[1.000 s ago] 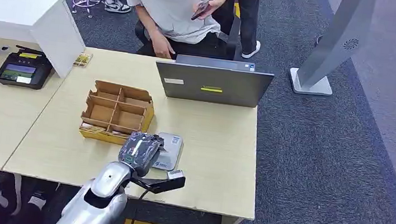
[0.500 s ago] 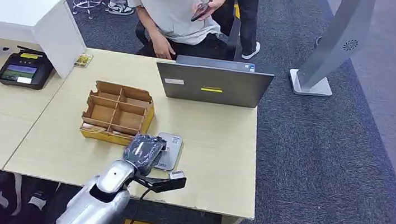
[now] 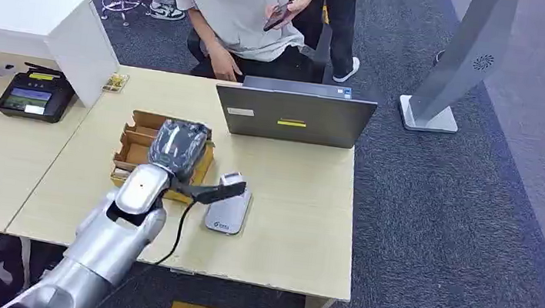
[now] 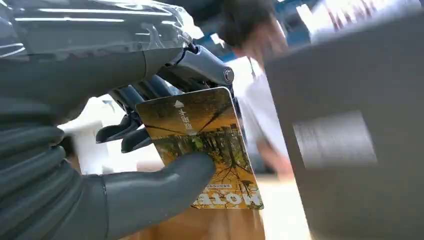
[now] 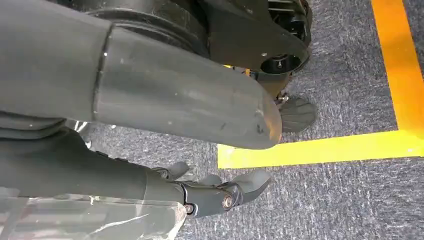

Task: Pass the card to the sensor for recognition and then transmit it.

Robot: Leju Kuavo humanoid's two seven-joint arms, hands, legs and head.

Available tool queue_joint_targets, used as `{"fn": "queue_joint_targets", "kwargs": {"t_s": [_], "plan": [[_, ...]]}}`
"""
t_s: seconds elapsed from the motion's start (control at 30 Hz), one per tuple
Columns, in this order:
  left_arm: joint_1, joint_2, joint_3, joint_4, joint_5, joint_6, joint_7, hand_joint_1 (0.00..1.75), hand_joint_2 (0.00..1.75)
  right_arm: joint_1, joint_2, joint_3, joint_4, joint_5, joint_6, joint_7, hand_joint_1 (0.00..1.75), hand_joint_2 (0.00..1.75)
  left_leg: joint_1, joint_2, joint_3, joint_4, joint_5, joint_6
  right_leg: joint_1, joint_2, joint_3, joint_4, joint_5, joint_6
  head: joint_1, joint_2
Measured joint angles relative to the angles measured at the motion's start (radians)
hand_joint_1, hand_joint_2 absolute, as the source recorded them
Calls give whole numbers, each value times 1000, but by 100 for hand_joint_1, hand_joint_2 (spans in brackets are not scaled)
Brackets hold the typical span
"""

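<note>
The left hand has been lifted off the card sensor toward 11 o'clock, over the cardboard box. The card is pinched in it, so passing comes next.

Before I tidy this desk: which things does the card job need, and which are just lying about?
Needed: card held in the left hand; sensor; cardboard tray.
Lying about: laptop; payment terminal; white box.

Open laptop, compartmented cardboard box, seated person.
</note>
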Motion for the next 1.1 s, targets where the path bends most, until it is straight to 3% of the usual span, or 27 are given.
{"fn": "queue_joint_targets", "kwargs": {"t_s": [0.2,0.63,1.1], "plan": [[-159,70,18,-42,0,5,15,175,175,-9,0,3,0,13,3,0,0,0,0,0,0,0,0,0,0,0,0,0,0,0,0,0],[-179,99,22,-64,-2,15,27,175,175,-15,0,8,0,14,3,0,0,0,0,0,0,0,0,0,0,1,-1,0,0,0,0,0],[-180,100,22,-66,-3,18,29,175,175,-15,0,8,0,14,3,0,0,0,0,0,0,0,0,0,0,1,-1,0,0,0,0,0]]}}
